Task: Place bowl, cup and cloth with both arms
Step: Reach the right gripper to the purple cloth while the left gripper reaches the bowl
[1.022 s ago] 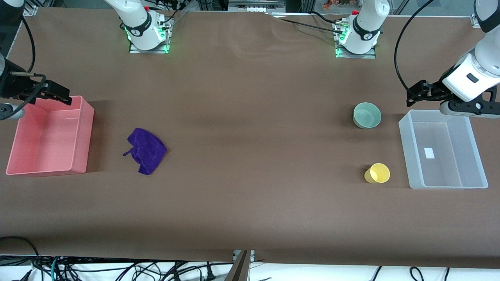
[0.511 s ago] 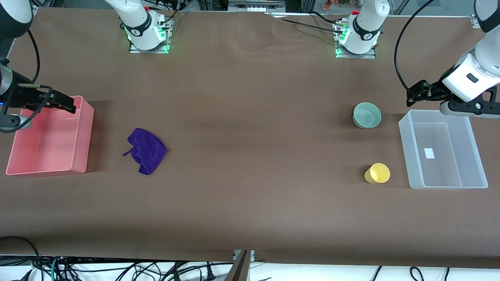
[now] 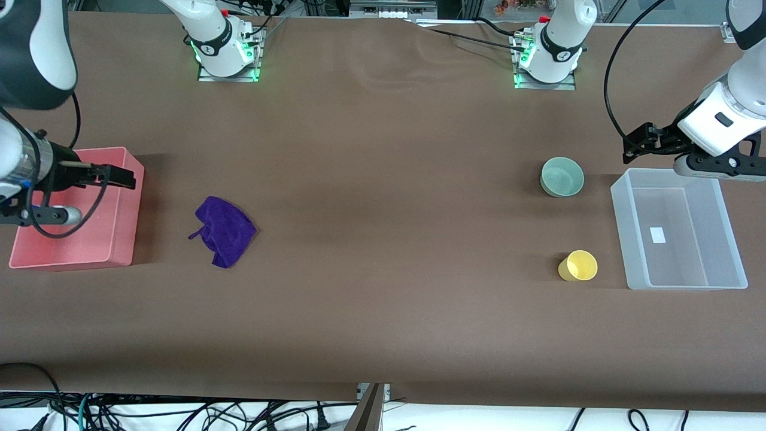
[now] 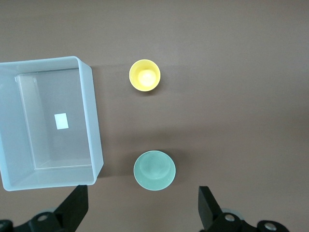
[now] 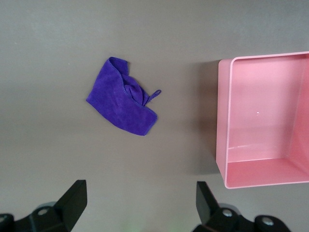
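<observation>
Cloth [image 3: 225,230]: soft, light, rumpled; pinch raised central fold; bowl [image 3: 562,176], cup [image 3: 578,266] rigid, likely slippery; grip rims; left end effector [image 3: 635,143] over table, right end effector [image 3: 116,175] over pink bin [image 3: 122,251], both spread, empty

Both arms: glossy white jointed shells with dark bands at the joints. Bases sit on metal plates, lit by green lights, small red parts on top. Black cables loop off each wrist. Left gripper [image 3: 634,146] and right gripper [image 3: 119,175] are matte black; grey cylindrical camera housings below the wrists.
</observation>
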`<state>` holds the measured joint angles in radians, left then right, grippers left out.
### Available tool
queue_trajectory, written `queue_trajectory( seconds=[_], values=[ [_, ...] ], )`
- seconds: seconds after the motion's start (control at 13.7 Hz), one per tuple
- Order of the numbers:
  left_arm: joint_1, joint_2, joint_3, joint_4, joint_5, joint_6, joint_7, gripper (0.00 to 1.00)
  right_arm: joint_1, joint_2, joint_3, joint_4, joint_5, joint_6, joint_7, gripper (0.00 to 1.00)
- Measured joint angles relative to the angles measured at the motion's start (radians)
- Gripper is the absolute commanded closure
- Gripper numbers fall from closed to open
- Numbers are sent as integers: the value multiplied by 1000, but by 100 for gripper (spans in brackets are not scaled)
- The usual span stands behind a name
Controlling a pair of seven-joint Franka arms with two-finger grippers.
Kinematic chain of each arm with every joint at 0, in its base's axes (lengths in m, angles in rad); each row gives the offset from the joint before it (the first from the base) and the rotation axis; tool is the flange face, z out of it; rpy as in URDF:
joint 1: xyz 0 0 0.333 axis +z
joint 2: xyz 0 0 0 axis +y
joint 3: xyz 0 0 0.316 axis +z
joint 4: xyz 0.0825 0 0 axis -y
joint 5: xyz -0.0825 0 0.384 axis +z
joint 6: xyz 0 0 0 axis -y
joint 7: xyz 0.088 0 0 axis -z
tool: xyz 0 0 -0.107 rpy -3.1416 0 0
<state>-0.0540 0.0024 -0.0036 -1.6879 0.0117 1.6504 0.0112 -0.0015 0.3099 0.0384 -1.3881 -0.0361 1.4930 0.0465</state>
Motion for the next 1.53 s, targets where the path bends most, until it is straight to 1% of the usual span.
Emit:
queue_trajectory(
  seconds=[0.51, 0.66, 0.8, 0.88, 0.95, 1.1, 1.24, 1.31, 1.53],
  values=[
    [5, 0, 5, -1, 0, -2, 0, 0, 4, 82, 1, 0, 0, 37, 0, 0],
    [32, 8, 10, -6, 0, -4, 8, 0, 6, 100, 3, -1, 2, 52, -1, 0],
    [56, 26, 13, -32, 0, -7, 64, 0, 19, 118, 8, -22, 4, 112, -1, 0],
    [61, 36, 14, -63, 0, -7, 82, 0, 25, 124, 14, -53, 8, 162, 0, 0],
    [62, 45, 13, -107, 0, 0, 94, 1, 30, 126, 18, -101, 15, 228, 1, 0],
    [62, 51, -1, -231, 0, 51, 132, 2, 31, 125, 21, -227, 24, 389, 1, 0],
    [60, 52, -28, -365, 0, 146, 219, 2, 31, 124, 21, -352, 25, 546, 1, 0],
    [60, 52, -35, -436, 0, 222, 283, 2, 31, 124, 21, -409, 25, 621, 1, 0],
    [69, 57, -35, -636, 0, 521, 529, 2, 31, 124, 22, -563, 25, 835, 1, 0]
  ],
)
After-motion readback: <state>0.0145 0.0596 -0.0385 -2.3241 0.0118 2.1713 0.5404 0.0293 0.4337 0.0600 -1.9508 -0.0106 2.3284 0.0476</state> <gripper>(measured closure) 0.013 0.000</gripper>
